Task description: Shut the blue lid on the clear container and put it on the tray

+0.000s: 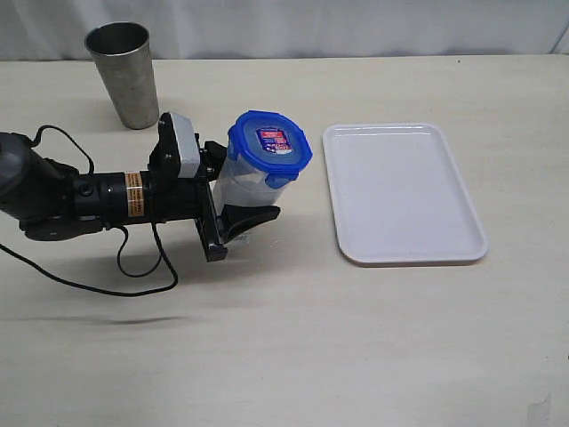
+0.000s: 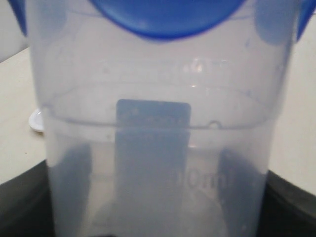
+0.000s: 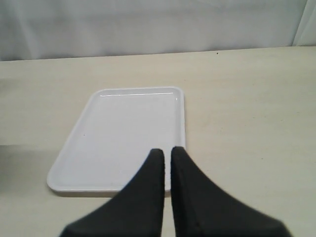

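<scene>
Your L gripper [image 1: 238, 189] lay low & level, coming in from the left, jaws clamped on the clear container [image 1: 233, 173] w/ the blue lid [image 1: 269, 147] on top, near the tray [image 1: 404, 240] but apart. R gripper [image 3: 167, 159] pointed at the tray, jaws pressed together.

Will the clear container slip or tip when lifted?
Probably light: the clear container looks empty. Its smooth tapered wall may slip in the left gripper. Tall and narrow, blue lid on top, it could tip when set down.
</scene>
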You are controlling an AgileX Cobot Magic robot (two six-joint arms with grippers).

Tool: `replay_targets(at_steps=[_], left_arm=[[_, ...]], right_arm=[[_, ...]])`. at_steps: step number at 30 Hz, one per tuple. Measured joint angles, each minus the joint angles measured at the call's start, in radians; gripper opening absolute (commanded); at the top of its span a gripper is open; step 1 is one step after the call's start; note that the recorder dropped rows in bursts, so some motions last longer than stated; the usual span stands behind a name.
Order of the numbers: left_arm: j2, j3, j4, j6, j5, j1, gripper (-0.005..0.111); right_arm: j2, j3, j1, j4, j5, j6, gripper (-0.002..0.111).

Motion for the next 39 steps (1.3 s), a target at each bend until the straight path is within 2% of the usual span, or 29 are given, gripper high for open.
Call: replay_targets(at_steps=[16, 39], left_arm=[[0.000, 0.000, 0.000, 0.000, 0.000, 0.000, 0.000], [0.000, 0.000, 0.008, 0.000, -0.002, 0.000, 0.000]], right_arm=[[0.000, 0.000, 0.000, 0.000, 0.000, -0.108, 0.005], [0.000, 0.000, 0.000, 0.000, 0.000, -0.117, 0.005]])
